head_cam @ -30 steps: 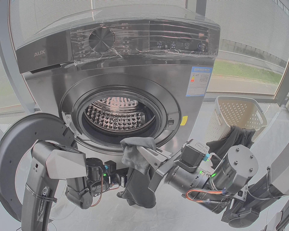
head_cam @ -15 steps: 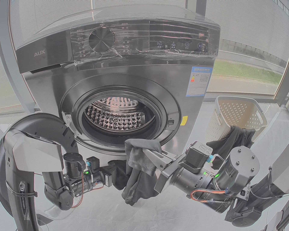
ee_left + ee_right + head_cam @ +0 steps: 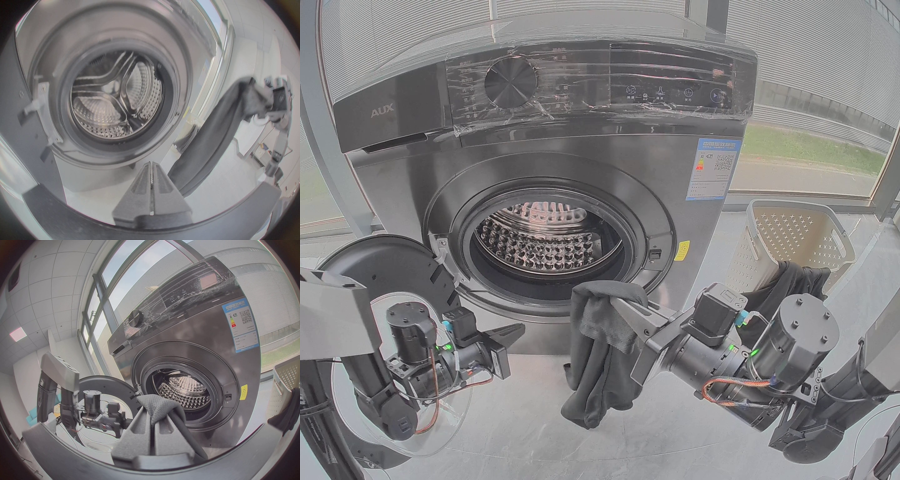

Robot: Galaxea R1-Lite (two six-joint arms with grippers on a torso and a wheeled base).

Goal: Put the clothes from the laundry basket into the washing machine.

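The washing machine (image 3: 562, 156) stands with its round door (image 3: 381, 265) swung out to the left and its steel drum (image 3: 540, 240) bare. My right gripper (image 3: 622, 307) is shut on a dark grey garment (image 3: 600, 362), which hangs just below and right of the drum opening, above the floor. In the right wrist view the garment (image 3: 161, 407) drapes over the shut fingers (image 3: 137, 433). My left gripper (image 3: 517, 327) is shut on nothing, low in front of the door, left of the garment (image 3: 212, 134). The cream laundry basket (image 3: 794, 234) holds another dark cloth (image 3: 794, 284) over its front rim.
The basket stands on the floor to the right of the machine, beside a large window. Pale floor (image 3: 519, 425) lies in front of the machine. The open door's glass (image 3: 369, 325) sits close behind my left arm.
My left gripper has drawn back to the left, away from the garment. The garment has swung back and hangs straight from the right gripper, which shifted slightly right.
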